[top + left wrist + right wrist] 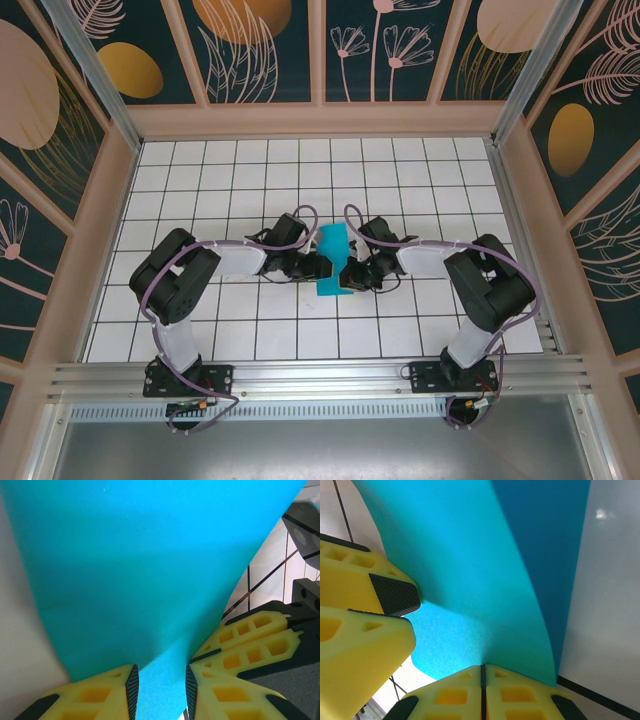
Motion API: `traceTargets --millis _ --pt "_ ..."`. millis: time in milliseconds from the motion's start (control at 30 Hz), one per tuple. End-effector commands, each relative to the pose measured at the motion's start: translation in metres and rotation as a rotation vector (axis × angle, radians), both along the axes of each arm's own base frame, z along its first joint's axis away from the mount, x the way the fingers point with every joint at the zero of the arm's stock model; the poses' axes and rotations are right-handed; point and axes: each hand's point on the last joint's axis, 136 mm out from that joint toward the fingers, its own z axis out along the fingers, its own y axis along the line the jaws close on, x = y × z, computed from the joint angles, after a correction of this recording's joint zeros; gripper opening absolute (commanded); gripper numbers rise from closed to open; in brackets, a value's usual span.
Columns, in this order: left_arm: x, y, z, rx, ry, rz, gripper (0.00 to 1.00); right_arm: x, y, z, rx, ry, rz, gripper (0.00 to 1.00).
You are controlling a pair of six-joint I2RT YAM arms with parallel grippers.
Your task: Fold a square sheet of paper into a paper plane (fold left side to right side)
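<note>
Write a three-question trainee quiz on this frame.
1. True or false: the right gripper is shut on the paper.
2. The left gripper has its jaws: A) apart, with paper between them; B) shut on nothing; C) closed on a pen.
3. What colour is the paper?
Key: 1 true; 2 A; 3 teal.

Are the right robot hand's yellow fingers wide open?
No, the right gripper is pinched shut on the edge of the teal paper, with no gap left between its tips.
</note>
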Motion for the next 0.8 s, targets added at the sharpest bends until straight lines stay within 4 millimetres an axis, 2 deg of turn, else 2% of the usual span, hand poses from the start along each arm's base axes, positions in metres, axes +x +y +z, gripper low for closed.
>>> traceTargets --millis 0,67,133,167,200,433,767 --pt "0.01 -0.005 0.012 0.004 -0.034 0.018 0.37 -0.012 -0.019 -0.029 -0.127 0.053 -0.008 0.1" --pt "0.018 -0.009 0.021 -0.011 -0.056 0.028 0.39 -0.015 -0.022 -0.033 -0.141 0.062 -0.005 0.1" --pt "0.022 -0.006 0.02 -0.006 -0.055 0.042 0.39 -0.016 -0.024 -0.036 -0.151 0.064 -0.004 0.1" --pt "0.032 -0.011 0.029 -0.02 -0.077 0.05 0.39 -0.016 -0.024 -0.036 -0.154 0.065 -0.004 0.1" --pt "0.034 -0.011 0.028 -0.018 -0.078 0.052 0.39 -0.016 -0.025 -0.037 -0.156 0.065 -0.004 0.1" --pt "0.038 -0.009 0.011 0.022 -0.064 0.055 0.39 -0.014 -0.024 -0.036 -0.158 0.058 -0.003 0.1" --pt "0.057 0.01 -0.01 0.126 -0.087 0.107 0.4 -0.018 -0.034 -0.043 -0.214 0.07 0.008 0.1"
